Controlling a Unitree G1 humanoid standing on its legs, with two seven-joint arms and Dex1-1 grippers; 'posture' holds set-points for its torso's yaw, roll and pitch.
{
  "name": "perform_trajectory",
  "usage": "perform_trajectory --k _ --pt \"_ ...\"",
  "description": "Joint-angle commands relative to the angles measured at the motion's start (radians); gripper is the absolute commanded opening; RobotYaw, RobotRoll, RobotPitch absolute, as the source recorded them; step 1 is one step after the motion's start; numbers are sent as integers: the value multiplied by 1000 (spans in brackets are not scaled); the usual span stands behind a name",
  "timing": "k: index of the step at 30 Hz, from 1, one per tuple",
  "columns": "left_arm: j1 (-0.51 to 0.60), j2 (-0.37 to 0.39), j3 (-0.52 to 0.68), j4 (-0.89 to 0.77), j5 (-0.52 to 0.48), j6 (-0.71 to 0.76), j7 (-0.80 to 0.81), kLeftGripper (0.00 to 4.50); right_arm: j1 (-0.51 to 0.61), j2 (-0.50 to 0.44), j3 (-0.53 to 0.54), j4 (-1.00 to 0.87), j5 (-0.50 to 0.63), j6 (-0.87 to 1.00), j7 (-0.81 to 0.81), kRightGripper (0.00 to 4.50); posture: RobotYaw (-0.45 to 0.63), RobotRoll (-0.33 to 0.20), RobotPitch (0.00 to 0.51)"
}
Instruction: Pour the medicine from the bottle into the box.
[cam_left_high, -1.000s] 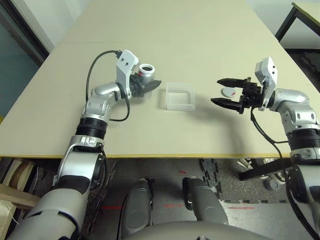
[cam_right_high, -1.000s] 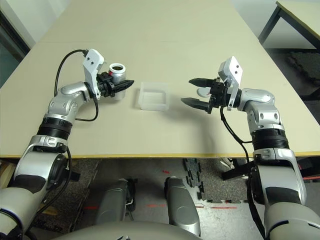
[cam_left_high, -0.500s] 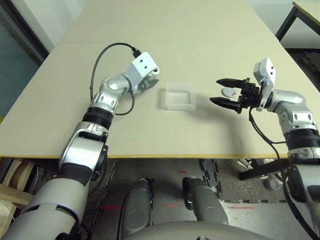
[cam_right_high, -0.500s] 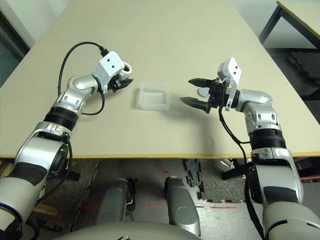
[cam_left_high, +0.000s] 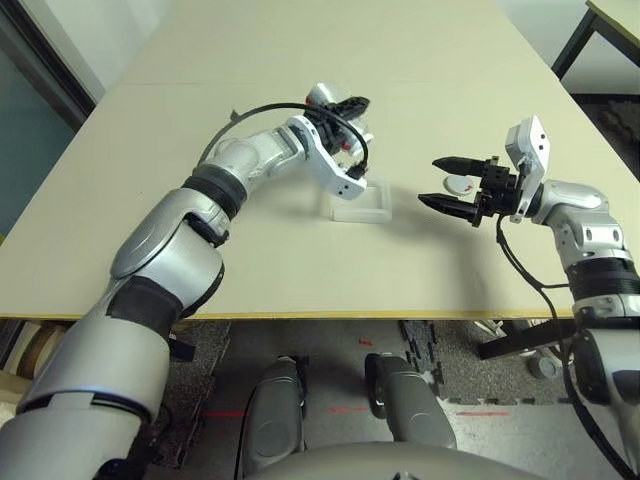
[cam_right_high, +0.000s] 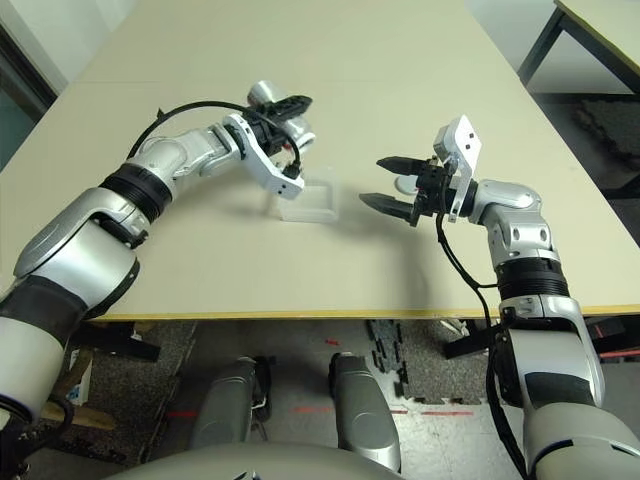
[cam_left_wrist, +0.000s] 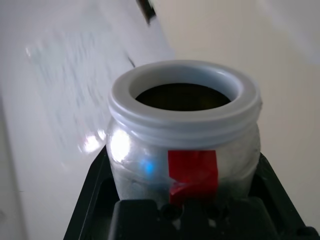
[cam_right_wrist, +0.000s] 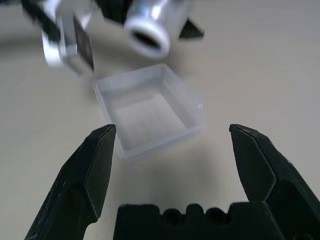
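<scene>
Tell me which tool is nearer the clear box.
Left: that tool is just beyond the box, holding the bottle; the right tool stands open, farther off.

pale table (cam_left_high: 200, 270) | white wall, far left (cam_left_high: 105, 30) | second table (cam_left_high: 618, 25), far right | grey floor (cam_left_high: 340, 350)
</scene>
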Motion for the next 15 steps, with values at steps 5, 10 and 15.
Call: perform_trajectory --k 5,10,15 --pt "-84 -33 -72 106 87 -6 85 2650 -10 9 -16 9 14 14 -5 4500 -75 0 129" --pt "-82 -39 -36 139 45 -15 45 2650 -2 4 -7 5 5 10 5 4500 -75 0 131" --pt "-28 -22 151 176 -171 -48 -155 2650 5 -7 9 2 -15 -5 21 4500 -74 0 134"
